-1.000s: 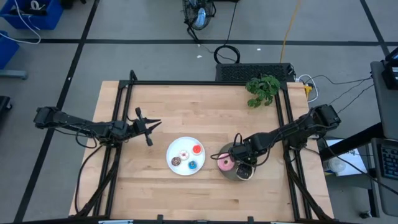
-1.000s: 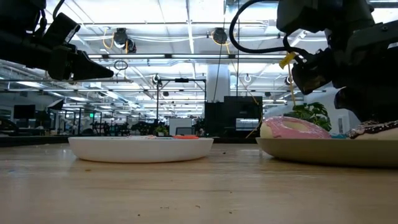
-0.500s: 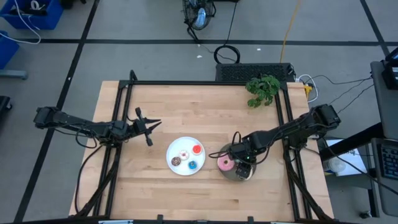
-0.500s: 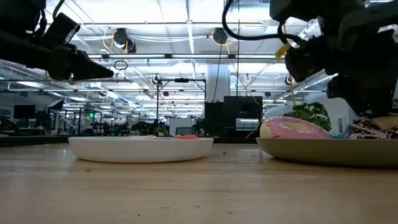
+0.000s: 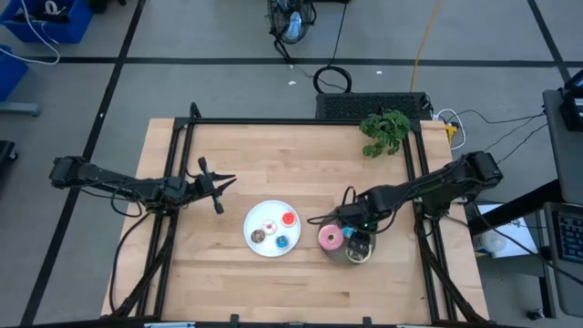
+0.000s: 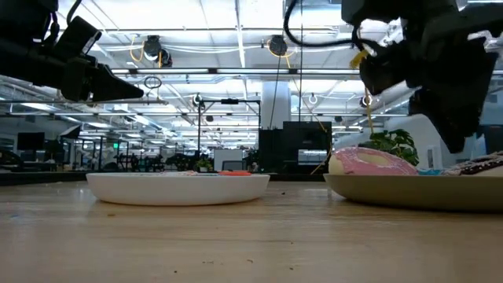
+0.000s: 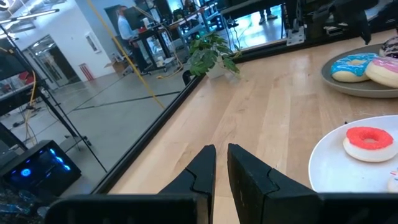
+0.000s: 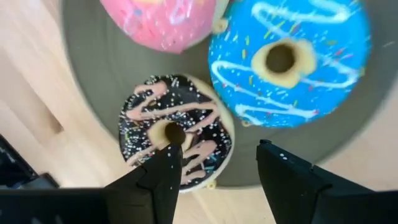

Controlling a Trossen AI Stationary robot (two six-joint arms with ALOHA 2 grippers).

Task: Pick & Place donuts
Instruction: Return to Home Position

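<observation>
Grey plate (image 8: 93, 93) on the right of the surface (image 5: 273, 155) has the three big ones on it: pink donut (image 8: 161, 18), blue sprinkled donut (image 8: 292, 62) and chocolate-drizzled donut (image 8: 174, 140). My right tool (image 8: 217, 152) hangs just above the chocolate one, fingers apart, gripping nothing. The white plate (image 5: 250, 223) beside it holds four tiny donuts (image 5: 289, 219). My left tool (image 7: 221, 155) waits near the left edge, fingers almost together, empty.
</observation>
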